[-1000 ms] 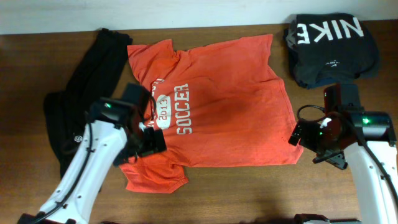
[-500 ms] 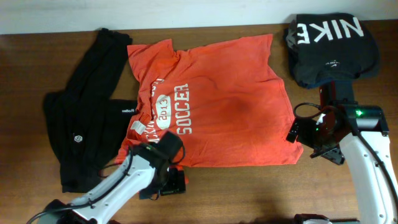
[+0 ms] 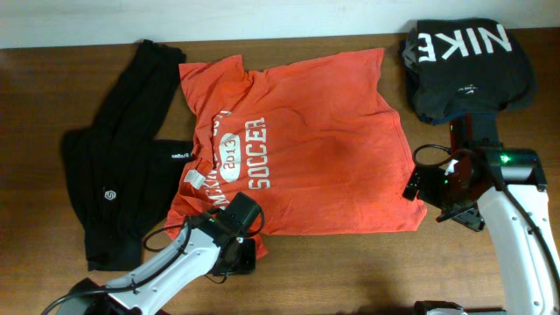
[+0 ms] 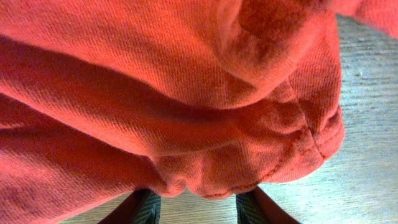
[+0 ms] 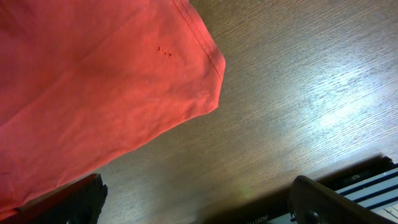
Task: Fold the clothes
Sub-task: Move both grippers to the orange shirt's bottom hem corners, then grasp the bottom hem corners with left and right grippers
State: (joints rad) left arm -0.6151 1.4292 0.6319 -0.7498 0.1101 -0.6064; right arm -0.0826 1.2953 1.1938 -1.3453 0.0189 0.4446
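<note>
The orange-red T-shirt (image 3: 306, 140) with white "SOCCER" lettering lies flat in the middle of the table. My left gripper (image 3: 238, 256) is at its near left sleeve. In the left wrist view the bunched sleeve (image 4: 186, 106) lies just beyond the fingertips of the left gripper (image 4: 199, 210). The jaws are narrowed but still apart, with bare wood showing between them. My right gripper (image 3: 440, 204) hovers wide open at the shirt's near right corner (image 5: 124, 81). One of its fingers (image 5: 68, 199) is at the hem, and nothing lies between the jaws of the right gripper (image 5: 199, 205).
A long black garment (image 3: 122, 175) with small white logos lies left of the shirt. A folded dark garment (image 3: 464, 66) with "NIKE" lettering sits at the back right. The wooden table (image 3: 350, 262) shows bare along its front edge.
My left arm swung from over the shirt's left side to the near left sleeve, and its jaws narrowed over the fabric. The right gripper shifted slightly towards the back, then held still.
</note>
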